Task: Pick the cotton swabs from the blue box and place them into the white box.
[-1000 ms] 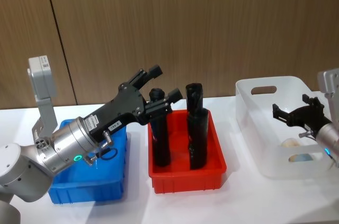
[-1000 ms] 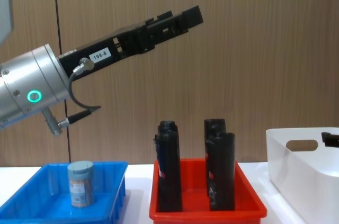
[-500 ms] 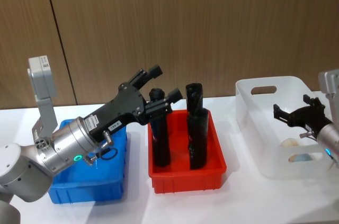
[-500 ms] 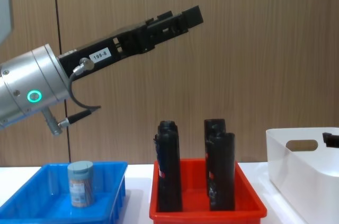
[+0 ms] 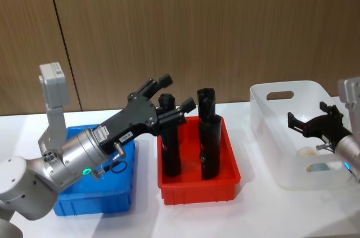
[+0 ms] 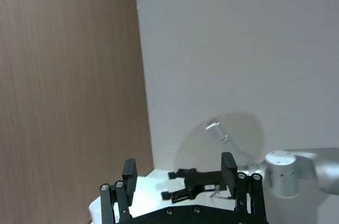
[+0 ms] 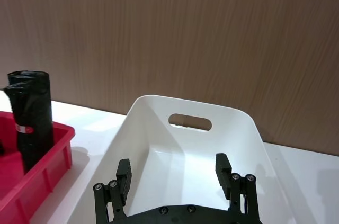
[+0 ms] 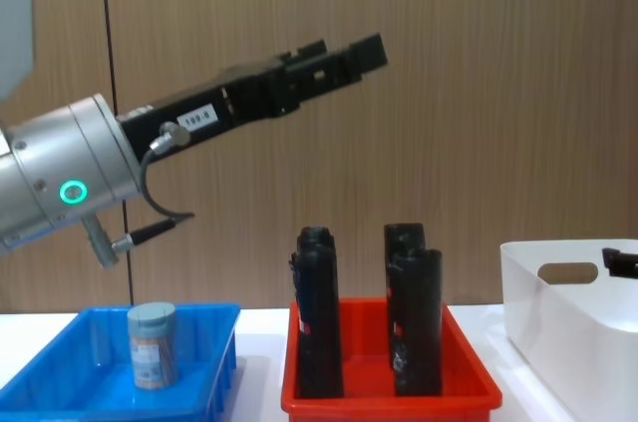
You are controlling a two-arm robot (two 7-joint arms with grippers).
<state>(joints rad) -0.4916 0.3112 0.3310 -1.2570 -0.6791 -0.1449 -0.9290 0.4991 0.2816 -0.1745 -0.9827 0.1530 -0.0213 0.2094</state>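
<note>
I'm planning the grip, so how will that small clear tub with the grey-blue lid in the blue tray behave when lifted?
The small clear plastic tub looks rigid and, being small, probably light. It stands upright in the shallow blue plastic tray; its smooth round wall may slip in a claw, and it could roll if tipped.

The left arm [image 5: 79, 153] hides much of the blue box [image 5: 95, 201] in the head view; the chest view's edge crops the white box [image 8: 548, 327]; pale shapes [image 5: 308, 151] inside it are too blurred to name.

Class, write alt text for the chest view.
The left end effector hangs high above a red tray holding black cylinders. One tub of cotton swabs stands in the blue box at left; the white box sits at right.
</note>
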